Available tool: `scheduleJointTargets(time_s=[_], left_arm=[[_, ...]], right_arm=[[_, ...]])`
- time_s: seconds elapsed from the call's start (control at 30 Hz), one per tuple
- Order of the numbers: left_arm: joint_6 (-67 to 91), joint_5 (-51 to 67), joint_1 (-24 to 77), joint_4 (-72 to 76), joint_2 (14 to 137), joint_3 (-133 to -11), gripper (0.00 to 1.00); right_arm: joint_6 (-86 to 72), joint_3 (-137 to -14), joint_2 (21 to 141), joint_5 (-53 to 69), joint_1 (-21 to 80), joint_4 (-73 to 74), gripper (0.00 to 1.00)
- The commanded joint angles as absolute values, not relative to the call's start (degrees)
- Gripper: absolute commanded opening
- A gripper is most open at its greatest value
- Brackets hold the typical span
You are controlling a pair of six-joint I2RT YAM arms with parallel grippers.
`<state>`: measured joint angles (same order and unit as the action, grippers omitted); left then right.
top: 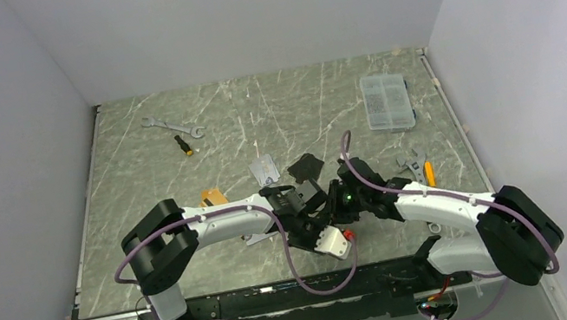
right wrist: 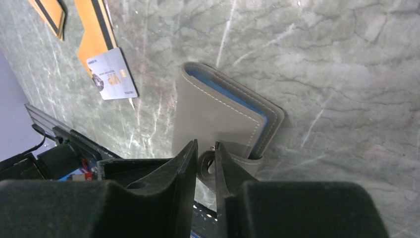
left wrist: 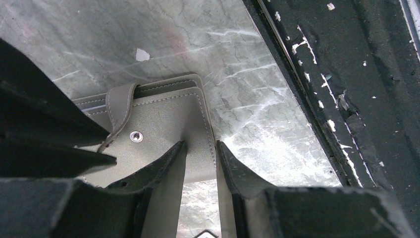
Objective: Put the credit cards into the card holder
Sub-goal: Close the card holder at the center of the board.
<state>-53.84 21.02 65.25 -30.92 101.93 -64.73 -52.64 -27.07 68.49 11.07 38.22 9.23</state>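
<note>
While the credit cards (right wrist: 111,73) lie loose on the counter (right wrist: 346,74), apparently none loaded, the right pincer (right wrist: 206,145) is slightly open around the shut card holder's (right wrist: 218,116) snap tab (right wrist: 204,163); the left pincer (left wrist: 200,145) straddles its edge, grip unclear.

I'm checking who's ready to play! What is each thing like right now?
card holder: closed, snap tab undone
silver card: lying flat, outside the holder
gold cards: lying flat, outside the holder
right pincer: slightly open, around the snap tab
left pincer: open, over the holder's edge
</note>
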Motion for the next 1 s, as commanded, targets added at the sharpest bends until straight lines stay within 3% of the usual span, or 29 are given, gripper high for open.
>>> scheduleJointTargets(time_s=[0.0,0.17,0.33,0.67,0.8,0.97], left_arm=[[-53.8,22.8,66.4,-31.5,102.3,-62.7,0.34],[-54.1,22.5,66.5,-31.3,101.9,-62.1,0.34],[-54.1,22.5,66.4,-31.5,101.8,-61.9,0.33],[-54.1,22.3,66.4,-31.8,101.9,-62.3,0.32],[-54.1,22.3,66.4,-32.1,101.8,-62.2,0.32],[-54.2,22.2,66.4,-32.5,101.9,-62.7,0.31]], right_arm=[[-51.9,-29.8,69.0,11.5,38.2,8.8,0.23],[-51.9,-30.3,70.0,11.8,38.2,9.9,0.24],[-51.9,-30.7,70.7,11.8,38.2,10.9,0.13],[-49.8,-33.8,69.8,7.1,40.0,17.3,0.00],[-48.1,-35.6,67.9,5.1,40.4,21.0,0.27],[-46.5,-38.8,66.7,3.2,41.1,25.7,0.39]])
